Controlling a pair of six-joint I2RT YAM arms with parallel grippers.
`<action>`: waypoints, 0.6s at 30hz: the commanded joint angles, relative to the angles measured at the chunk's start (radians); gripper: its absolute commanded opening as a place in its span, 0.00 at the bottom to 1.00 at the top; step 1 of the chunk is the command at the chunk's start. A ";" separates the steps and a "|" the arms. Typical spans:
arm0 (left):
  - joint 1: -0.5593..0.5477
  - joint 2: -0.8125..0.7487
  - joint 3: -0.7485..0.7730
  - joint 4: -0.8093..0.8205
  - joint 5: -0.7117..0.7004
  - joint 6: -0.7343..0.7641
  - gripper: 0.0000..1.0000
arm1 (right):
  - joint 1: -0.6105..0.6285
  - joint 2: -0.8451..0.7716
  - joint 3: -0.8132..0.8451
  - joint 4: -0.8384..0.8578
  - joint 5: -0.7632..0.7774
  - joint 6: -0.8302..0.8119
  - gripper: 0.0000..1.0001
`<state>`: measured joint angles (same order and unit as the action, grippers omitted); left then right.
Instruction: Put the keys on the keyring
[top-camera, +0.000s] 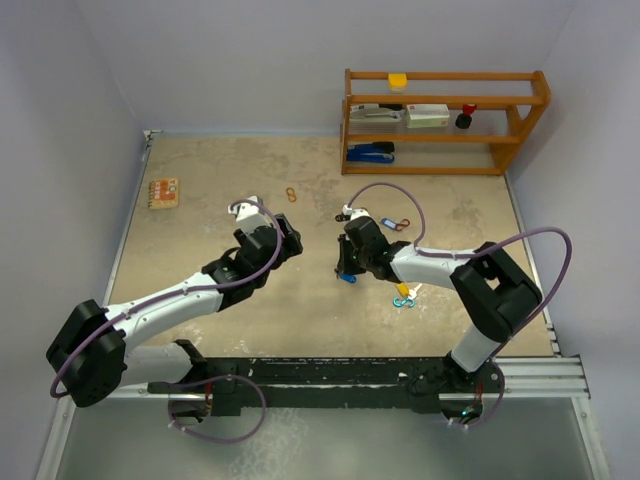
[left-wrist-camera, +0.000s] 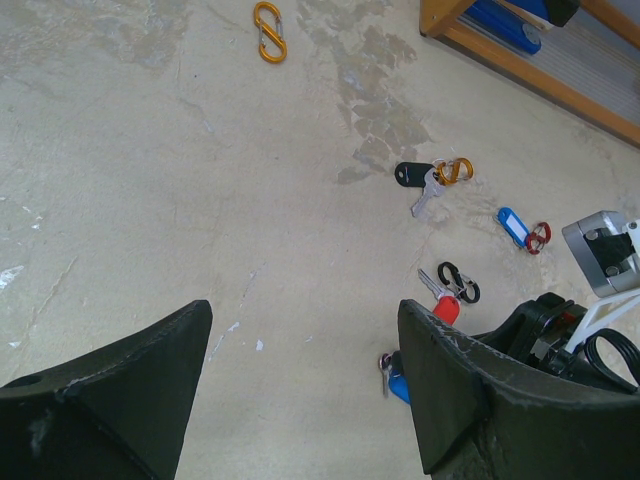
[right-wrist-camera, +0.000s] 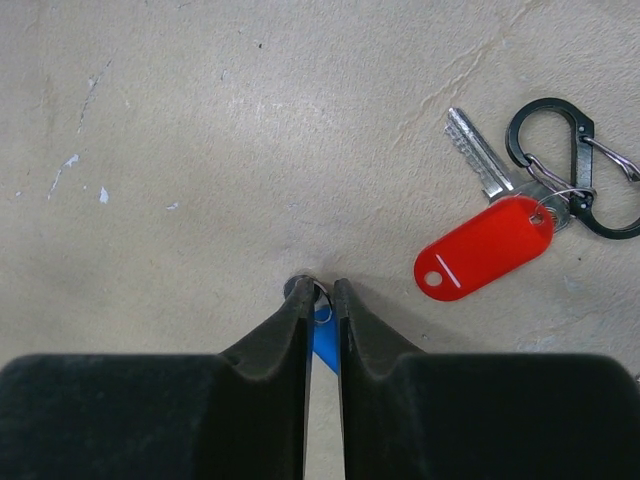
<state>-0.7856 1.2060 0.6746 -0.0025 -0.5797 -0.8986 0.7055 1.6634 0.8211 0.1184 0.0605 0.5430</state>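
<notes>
Right tool (right-wrist-camera: 320, 292) pinching blue key (right-wrist-camera: 326, 345), red key (right-wrist-camera: 485, 247) close alongside, shelf (top-camera: 440, 75) well apart

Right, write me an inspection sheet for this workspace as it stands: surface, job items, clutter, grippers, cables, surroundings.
Surface: beige mottled tabletop, scuffed and stained.
Job's things: red-tagged silver key with a black carabiner clip; black-tagged key with an orange clip; blue tag with a red clip; yellow tag with a teal clip; second blue tag in the right jaws.
Clutter: loose orange carabiner clip; small orange spiral notebook.
Grippers: left gripper wide open, empty; right gripper, jaws pinched on the second blue tag.
Cables: purple cables loop along both arms.
Surroundings: wooden shelf rack, far right; grey walls.
</notes>
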 joint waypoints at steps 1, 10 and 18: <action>0.006 -0.012 -0.001 0.027 -0.008 -0.002 0.72 | -0.004 -0.017 0.019 0.014 0.010 -0.021 0.17; 0.008 0.000 0.005 0.030 -0.005 0.001 0.72 | -0.003 -0.039 0.012 0.016 0.029 -0.029 0.26; 0.008 0.002 0.009 0.032 -0.004 0.003 0.72 | 0.003 -0.100 0.004 0.019 0.100 -0.078 0.36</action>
<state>-0.7856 1.2098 0.6746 -0.0025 -0.5797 -0.8986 0.7055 1.6264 0.8207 0.1181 0.1131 0.5091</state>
